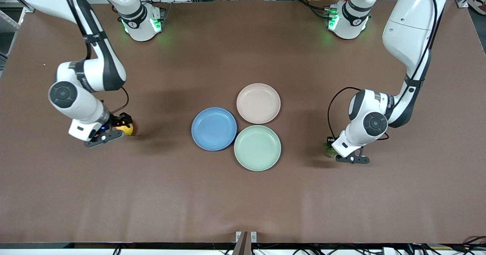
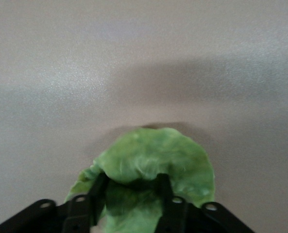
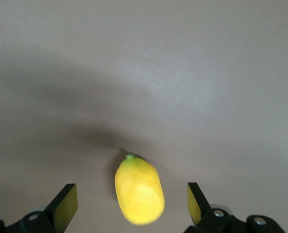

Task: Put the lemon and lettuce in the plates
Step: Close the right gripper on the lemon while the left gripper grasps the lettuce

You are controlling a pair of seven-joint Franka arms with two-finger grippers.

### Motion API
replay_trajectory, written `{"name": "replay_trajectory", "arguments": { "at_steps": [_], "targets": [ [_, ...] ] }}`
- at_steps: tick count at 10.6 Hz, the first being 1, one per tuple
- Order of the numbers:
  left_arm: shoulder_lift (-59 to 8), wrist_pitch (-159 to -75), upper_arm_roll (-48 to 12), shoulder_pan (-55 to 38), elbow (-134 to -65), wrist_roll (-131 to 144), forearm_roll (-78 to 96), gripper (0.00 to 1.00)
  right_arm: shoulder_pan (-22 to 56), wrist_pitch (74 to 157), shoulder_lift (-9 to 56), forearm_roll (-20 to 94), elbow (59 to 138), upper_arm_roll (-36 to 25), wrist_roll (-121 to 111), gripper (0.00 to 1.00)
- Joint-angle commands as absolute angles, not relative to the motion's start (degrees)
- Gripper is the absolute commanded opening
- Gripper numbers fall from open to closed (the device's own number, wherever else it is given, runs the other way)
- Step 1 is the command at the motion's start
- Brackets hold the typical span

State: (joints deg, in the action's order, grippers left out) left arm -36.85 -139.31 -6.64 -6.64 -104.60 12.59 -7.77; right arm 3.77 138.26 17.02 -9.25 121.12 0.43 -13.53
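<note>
The yellow lemon point(image 3: 139, 190) lies on the brown table toward the right arm's end point(image 1: 128, 129). My right gripper point(image 3: 130, 198) is open and above the lemon without touching it; it also shows in the front view point(image 1: 120, 128). The green lettuce point(image 2: 153, 162) is bunched between the fingers of my left gripper point(image 2: 130, 188), which is closing on it at table level toward the left arm's end point(image 1: 328, 148). The blue plate point(image 1: 214, 129) and the beige-pink plate point(image 1: 258, 103) sit empty at mid-table.
A pale mint-green plate point(image 1: 257, 148) touches both other plates and lies nearest the front camera. The brown table point(image 1: 243, 201) stretches bare between the plates and each gripper. The arm bases stand along the edge farthest from the front camera.
</note>
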Motion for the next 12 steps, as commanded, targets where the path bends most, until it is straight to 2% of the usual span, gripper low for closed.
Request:
{"name": "replay_trajectory", "arguments": {
  "at_steps": [1,4,8,12],
  "targets": [
    [-35.25,-139.22,-6.42,-7.29,-105.56,16.60,-9.58,0.00,3.25,146.14,17.22,-10.72,126.99,0.26,-16.25,1.00],
    [-32.27,-135.71,-6.85,-8.00,-104.77,19.15,-9.58,0.00,2.73,147.21,18.01,-11.34,127.35,0.26,-17.84,1.00],
    [-27.87,-129.66,-7.12,-13.60,-103.37,28.96,-8.62,0.00,1.41,151.08,19.94,-11.34,129.02,0.26,-17.84,1.00],
    [-26.80,-126.56,-15.62,-18.54,-102.66,54.96,-8.61,0.00,0.09,160.21,22.50,-11.34,133.15,0.18,-17.84,1.00]
  ]
}}
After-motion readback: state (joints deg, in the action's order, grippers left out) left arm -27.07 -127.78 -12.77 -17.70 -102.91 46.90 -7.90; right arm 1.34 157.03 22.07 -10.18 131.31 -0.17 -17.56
